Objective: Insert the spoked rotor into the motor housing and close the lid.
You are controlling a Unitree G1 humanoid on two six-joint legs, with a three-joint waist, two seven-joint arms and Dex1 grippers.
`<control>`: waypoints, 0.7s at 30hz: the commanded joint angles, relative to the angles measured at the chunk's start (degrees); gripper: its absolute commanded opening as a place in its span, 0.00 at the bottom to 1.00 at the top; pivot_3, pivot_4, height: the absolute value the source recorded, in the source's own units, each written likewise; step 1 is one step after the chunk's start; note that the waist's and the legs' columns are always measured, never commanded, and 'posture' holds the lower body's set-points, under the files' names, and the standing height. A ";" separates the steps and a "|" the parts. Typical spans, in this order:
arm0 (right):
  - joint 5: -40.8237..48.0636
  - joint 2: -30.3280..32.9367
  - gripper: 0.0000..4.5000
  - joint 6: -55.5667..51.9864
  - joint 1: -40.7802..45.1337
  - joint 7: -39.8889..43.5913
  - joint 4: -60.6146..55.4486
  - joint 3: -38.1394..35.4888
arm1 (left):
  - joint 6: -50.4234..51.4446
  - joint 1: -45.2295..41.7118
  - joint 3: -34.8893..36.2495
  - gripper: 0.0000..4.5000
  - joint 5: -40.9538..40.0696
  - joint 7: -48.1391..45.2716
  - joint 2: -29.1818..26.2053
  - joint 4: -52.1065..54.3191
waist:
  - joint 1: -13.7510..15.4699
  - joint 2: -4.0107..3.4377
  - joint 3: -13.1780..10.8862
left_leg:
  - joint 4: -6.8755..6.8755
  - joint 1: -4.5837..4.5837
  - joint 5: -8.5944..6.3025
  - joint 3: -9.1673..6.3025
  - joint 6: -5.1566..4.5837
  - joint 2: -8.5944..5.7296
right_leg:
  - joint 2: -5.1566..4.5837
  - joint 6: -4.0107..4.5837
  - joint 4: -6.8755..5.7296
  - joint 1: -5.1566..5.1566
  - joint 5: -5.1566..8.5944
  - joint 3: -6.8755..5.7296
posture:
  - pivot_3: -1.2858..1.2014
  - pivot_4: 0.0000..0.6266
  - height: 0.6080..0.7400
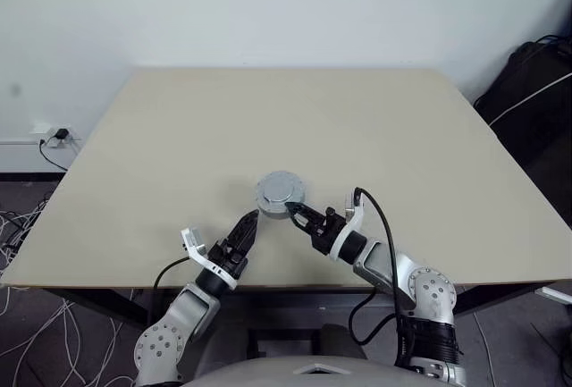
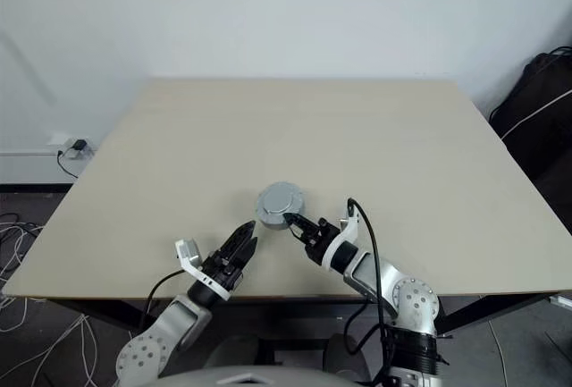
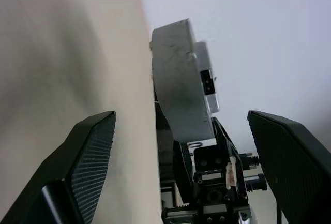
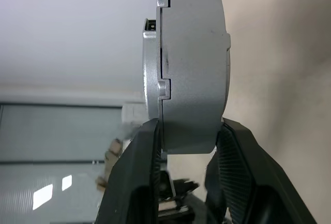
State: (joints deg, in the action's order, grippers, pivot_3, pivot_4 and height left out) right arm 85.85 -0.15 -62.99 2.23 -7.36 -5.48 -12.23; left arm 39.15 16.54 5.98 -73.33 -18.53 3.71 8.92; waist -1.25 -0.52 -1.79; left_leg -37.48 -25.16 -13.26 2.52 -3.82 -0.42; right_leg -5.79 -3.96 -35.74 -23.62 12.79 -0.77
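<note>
Left eye view gives me the beige desk (image 1: 179, 137) with a round grey motor unit (image 1: 281, 193) held up above its near half, close to the middle. It reads as the motor housing with the lid (image 4: 194, 53) closed on it: in the right wrist view I see two grey discs stacked face to face, with a seam and small notches running along the edge where they meet. I cannot see the spoked rotor, so I cannot tell where it sits.

My right pincer (image 1: 295, 212) reaches in from the near right and pinches the motor unit by its near edge. In the right wrist view one black finger (image 4: 137, 167) presses on each flat face, and the unit is held level between them, clear of the desk.

My left pincer (image 1: 248, 229) hangs over the near edge of the desk, just to the left of the unit and slightly below it, pointing toward it without touching. Its fingers are spread wide; in the left wrist view the two ribbed pads (image 3: 85, 157) stand far apart, with the grey unit and the right pincer framed between them further off.

A wall socket (image 1: 58, 137) with a plug sits low on the wall beyond the desk's left corner.
</note>
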 commanded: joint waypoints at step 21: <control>13.33 7.21 0.27 2.55 -1.89 -3.69 -5.67 7.92 | -3.87 -4.08 -4.23 0.51 -3.70 -0.99 4.81 -3.08 | 0.07 0.05 0.01 | -0.19 0.02 0.02 0.00 -0.05 0.04 | 0.10 -0.01 -0.04 0.11 -0.02 0.02 | 0.52 0.00 1.00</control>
State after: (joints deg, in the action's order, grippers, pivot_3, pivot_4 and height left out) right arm 96.52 6.97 -61.62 -0.80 -11.47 -7.55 -4.23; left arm 35.78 13.72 1.61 -77.27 -19.20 3.57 4.81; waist -1.19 -0.48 -1.78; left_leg -37.69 -25.12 -13.24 2.53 -3.86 -0.37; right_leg -5.68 -3.97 -35.79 -23.48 12.77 -0.76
